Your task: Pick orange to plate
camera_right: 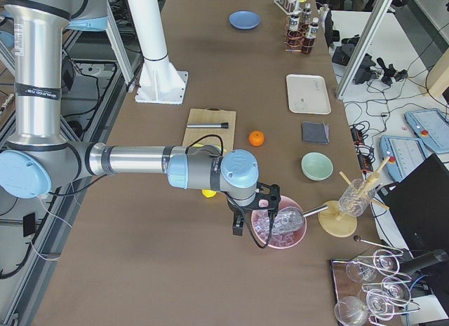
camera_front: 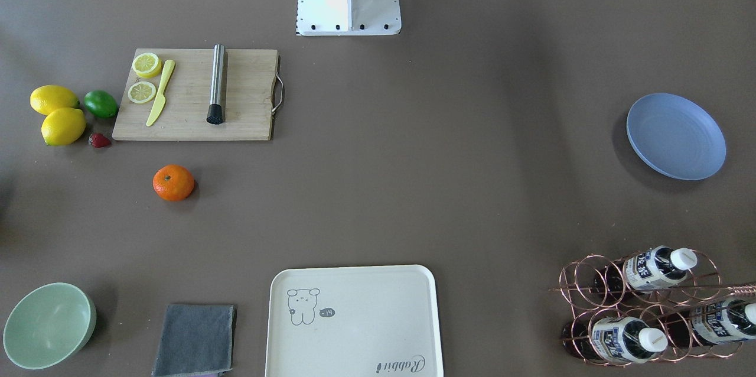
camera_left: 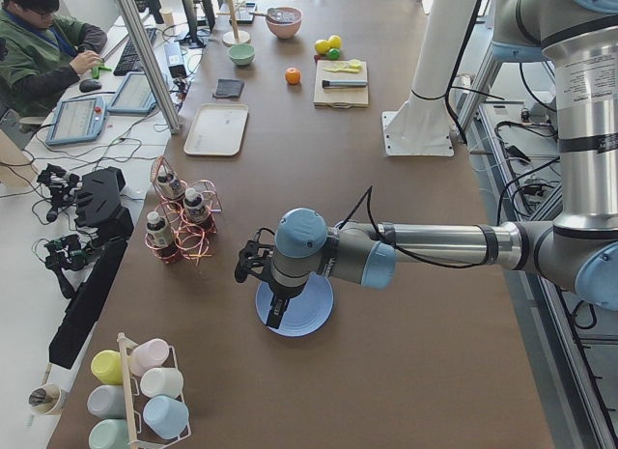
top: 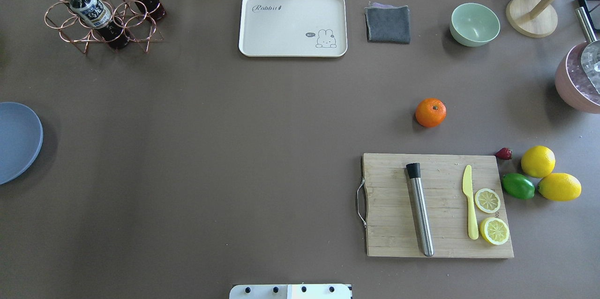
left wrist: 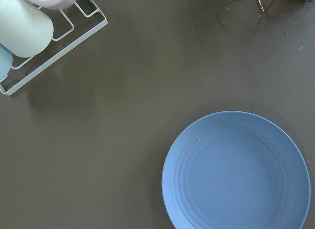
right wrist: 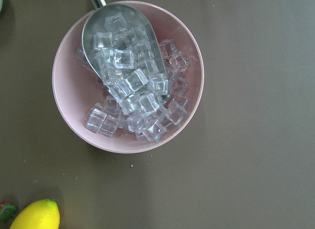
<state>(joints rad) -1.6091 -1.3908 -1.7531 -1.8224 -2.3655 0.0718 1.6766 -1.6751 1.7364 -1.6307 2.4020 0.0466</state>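
Note:
The orange (top: 430, 112) lies alone on the brown table, just beyond the cutting board (top: 389, 224); it also shows in the front view (camera_front: 173, 182). The pale blue plate (top: 16, 139) rests far off at the table's left end and holds nothing (left wrist: 236, 172). My left gripper (camera_left: 271, 312) hangs over the plate (camera_left: 314, 314), and it is open. My right gripper (camera_right: 242, 226) hovers at the pink bowl of ice cubes (right wrist: 64, 115), well away from the orange (camera_right: 257, 138); it is open too.
The board carries a steel muddler (top: 419, 210), a yellow knife (top: 470, 205) and lemon slices. Two lemons (top: 538, 161), a lime (top: 518, 185) and a strawberry lie beside it. A cream tray (top: 293, 25), grey cloth (top: 387, 23), mint bowl (top: 474, 24) and bottle rack (top: 101, 13) line the far edge.

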